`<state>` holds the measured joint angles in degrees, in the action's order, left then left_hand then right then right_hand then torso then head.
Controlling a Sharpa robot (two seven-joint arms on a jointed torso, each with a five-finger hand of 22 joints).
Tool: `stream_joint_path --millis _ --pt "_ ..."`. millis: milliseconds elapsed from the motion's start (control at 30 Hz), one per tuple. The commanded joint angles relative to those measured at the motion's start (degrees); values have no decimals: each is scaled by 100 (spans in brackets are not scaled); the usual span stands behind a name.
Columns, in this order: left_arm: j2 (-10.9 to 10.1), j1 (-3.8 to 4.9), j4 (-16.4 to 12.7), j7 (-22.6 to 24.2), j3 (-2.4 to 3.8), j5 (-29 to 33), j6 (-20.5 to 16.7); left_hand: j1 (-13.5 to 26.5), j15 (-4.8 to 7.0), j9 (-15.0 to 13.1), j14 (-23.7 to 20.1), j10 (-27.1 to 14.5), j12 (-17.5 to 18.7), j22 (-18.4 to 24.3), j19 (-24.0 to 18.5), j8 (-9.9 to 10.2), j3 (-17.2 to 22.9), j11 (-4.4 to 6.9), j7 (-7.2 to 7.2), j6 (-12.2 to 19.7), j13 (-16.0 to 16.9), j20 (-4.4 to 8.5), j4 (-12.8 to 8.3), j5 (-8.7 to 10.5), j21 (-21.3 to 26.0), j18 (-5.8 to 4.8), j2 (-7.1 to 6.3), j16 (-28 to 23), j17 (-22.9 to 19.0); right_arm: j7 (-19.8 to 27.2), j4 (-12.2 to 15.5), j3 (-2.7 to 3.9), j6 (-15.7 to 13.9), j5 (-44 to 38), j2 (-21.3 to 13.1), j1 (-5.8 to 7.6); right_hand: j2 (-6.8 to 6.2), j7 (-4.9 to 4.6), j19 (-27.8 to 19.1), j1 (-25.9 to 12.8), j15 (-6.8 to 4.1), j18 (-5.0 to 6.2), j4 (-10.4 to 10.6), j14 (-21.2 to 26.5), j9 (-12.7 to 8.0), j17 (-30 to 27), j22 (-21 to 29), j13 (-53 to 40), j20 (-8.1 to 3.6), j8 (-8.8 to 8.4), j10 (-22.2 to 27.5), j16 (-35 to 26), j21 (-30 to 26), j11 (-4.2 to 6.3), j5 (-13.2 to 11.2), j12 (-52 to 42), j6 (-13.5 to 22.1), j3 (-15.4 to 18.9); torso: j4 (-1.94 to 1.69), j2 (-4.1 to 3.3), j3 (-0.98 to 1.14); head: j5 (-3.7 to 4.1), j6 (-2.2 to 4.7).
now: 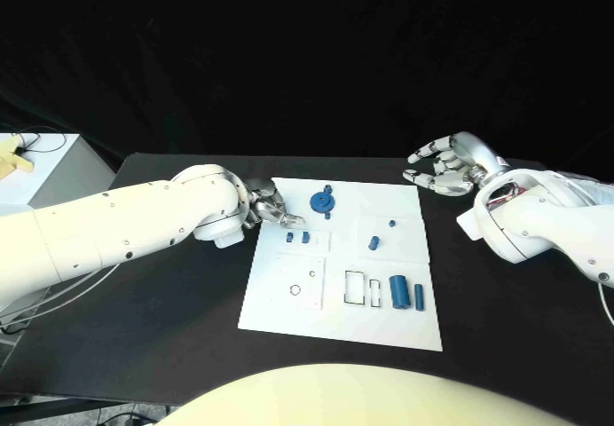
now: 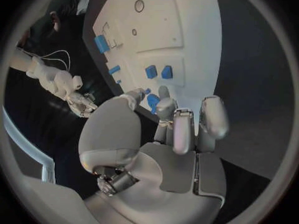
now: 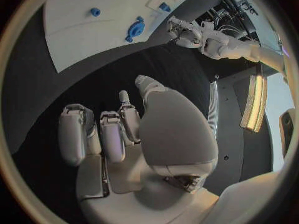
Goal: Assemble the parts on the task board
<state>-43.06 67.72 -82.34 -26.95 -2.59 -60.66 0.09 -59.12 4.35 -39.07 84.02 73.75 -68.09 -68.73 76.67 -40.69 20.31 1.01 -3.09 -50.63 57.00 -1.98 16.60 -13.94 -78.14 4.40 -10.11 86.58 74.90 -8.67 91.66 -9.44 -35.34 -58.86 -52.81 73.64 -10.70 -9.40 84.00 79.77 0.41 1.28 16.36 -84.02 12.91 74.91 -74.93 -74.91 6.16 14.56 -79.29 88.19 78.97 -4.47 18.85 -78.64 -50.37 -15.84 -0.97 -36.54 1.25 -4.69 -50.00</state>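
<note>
Nearest the robot, on the task board (image 1: 384, 324), a blue cylinder (image 1: 399, 290) and a slimmer blue bar (image 1: 419, 296) are lying side by side near the board's right edge, long axes running away from the robot. Two small blue blocks (image 1: 298, 237) are sitting mid-board, and a short blue peg (image 1: 373, 241) is lying to their right. At the far end a round blue gear-like part (image 1: 323, 203) is resting on the board.

The left hand (image 1: 269, 208) is hovering at the board's far-left edge, fingers loosely curled and seemingly holding nothing, though its wrist view leaves the fingertips unclear. The gear-like part lies just to its right, making this the nearer hand by a clear margin.

The right hand (image 1: 445, 166) is hanging beyond the board's far-right corner, fingers curled, empty, well apart from every part.

The black table (image 1: 153, 328) is giving both arms free room.
</note>
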Motion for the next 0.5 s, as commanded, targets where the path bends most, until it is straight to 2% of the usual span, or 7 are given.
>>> stream_joint_path --millis 33,100,133,200,300,367,500 --pt "-30 4 -84 995 36 652 -622 -559 -128 47 207 -476 316 476 -340 42 191 -136 -141 390 -495 -103 -60 -36 331 164 93 -203 508 68 -17 1 -5 -54 3 -7 -4 -10 177 -78 -20 122 11 -490 -7 1118 -921 -299 -16 35 44 -23 -48 -11 24 27 46 -34 -5 2 4 14 0" --pt "-26 5 -90 1404 49 789 -819 -901 -208 115 -33 -959 621 958 -692 71 420 -219 -233 579 -973 -154 -114 -25 672 271 57 -480 19 78 -32 1 -14 -43 5 -7 -4 -10 177 -78 -20 122 11 -490 -7 1118 -921 -299 -16 35 44 -23 -48 -11 24 27 46 -34 0 0 5 8 0" --pt "-17 5 -85 1589 53 828 -902 -1117 -282 176 -290 -1467 959 1465 -1081 98 568 -288 -325 711 -1461 -202 -172 -15 1053 375 -5 -736 -392 82 -39 1 -18 -37 6 -8 -5 -10 174 -79 -20 124 11 -489 -7 1112 -917 -293 -16 36 50 -26 -57 -11 25 32 45 -35 5 -3 6 3 0" --pt "24 6 -49 2033 58 819 -1078 -1627 -439 364 -1128 -2115 1239 2637 -2060 256 943 -484 -491 988 -1725 -330 -445 9 2032 586 -130 -1474 -1470 94 -61 1 -26 -24 11 -8 -5 -10 159 -79 -20 133 11 -484 -7 1096 -896 -264 -16 37 76 -35 -98 -11 26 60 44 -36 11 -3 9 9 0" --pt "120 4 28 2519 58 537 -1232 -1899 -504 571 -1723 -2390 1401 2773 -2183 304 1343 -524 -541 970 -1965 -432 -685 6 2286 607 -297 -1945 -2187 114 -83 1 -42 -10 20 -9 -31 -1 74 -95 -31 179 8 -431 -10 923 -783 177 -23 49 453 -137 -327 1 43 496 43 -108 10 -4 9 46 20" --pt "213 -3 109 2824 45 229 -1387 -1932 -555 790 -2344 -2654 1866 2855 -2297 449 1589 -576 -583 1107 -2408 -479 -814 39 2458 603 -432 -2424 -2922 145 -97 1 -59 9 30 -9 -61 10 18 -107 -46 210 5 -388 -14 780 -700 558 -36 60 713 -231 -494 16 43 866 50 -189 8 -10 10 68 48" --pt "392 -34 305 3179 3 -301 -1699 -1998 -625 1256 -2597 -2736 2603 2876 -2417 761 1674 -661 -650 1289 -3225 -533 -1118 82 2568 602 -508 -2502 -3228 196 -121 1 -69 47 50 -9 -102 20 -52 -118 -62 250 1 -352 -17 647 -585 1131 -53 78 1040 -329 -726 31 46 1408 58 -312 6 -10 12 103 83"
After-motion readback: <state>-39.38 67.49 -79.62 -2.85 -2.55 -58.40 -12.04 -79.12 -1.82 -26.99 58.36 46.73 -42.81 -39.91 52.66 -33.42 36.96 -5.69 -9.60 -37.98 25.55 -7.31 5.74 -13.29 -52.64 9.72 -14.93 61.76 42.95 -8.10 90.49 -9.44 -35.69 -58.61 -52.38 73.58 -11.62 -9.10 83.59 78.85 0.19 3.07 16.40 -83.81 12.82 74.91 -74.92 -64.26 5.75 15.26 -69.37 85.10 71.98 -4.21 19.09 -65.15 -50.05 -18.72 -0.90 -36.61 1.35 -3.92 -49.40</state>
